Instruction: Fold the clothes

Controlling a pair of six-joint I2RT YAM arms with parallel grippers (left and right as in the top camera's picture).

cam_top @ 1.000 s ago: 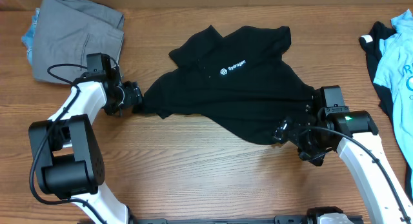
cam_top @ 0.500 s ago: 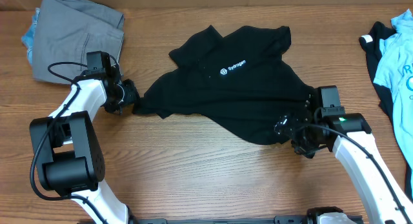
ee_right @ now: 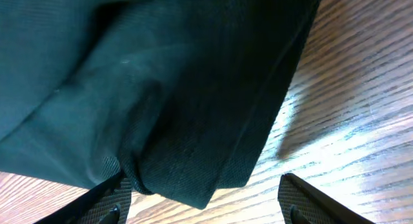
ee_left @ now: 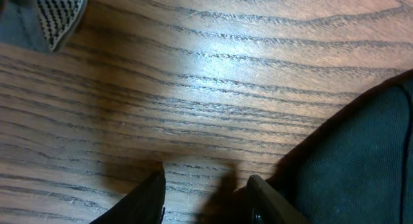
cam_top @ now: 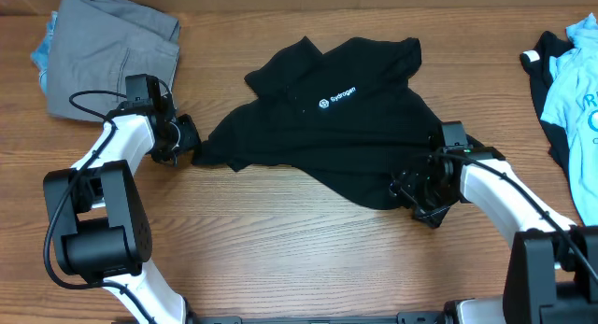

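Note:
The black T-shirt (cam_top: 346, 128), with a small white logo and lettering (cam_top: 338, 97), lies spread and rumpled on the wooden table (cam_top: 280, 240). My left gripper (cam_top: 190, 143) is at the left corner of its hem. In the left wrist view its fingers (ee_left: 206, 198) are open over bare wood, with the black fabric (ee_left: 361, 146) just to the right of them. My right gripper (cam_top: 405, 190) is at the shirt's lower right hem. In the right wrist view its fingers (ee_right: 203, 201) are open wide, with a folded corner of the black fabric (ee_right: 193, 159) between them.
A folded grey garment (cam_top: 112, 44) lies on a blue cloth (cam_top: 42, 55) at the back left. A light blue shirt (cam_top: 575, 77) and a dark one (cam_top: 542, 58) lie at the right edge. Bare wood shows along the front of the table.
My left gripper has stayed at the left corner of the hem. My right wrist has swung left and in toward the hem, bringing the open fingers around the fabric corner.

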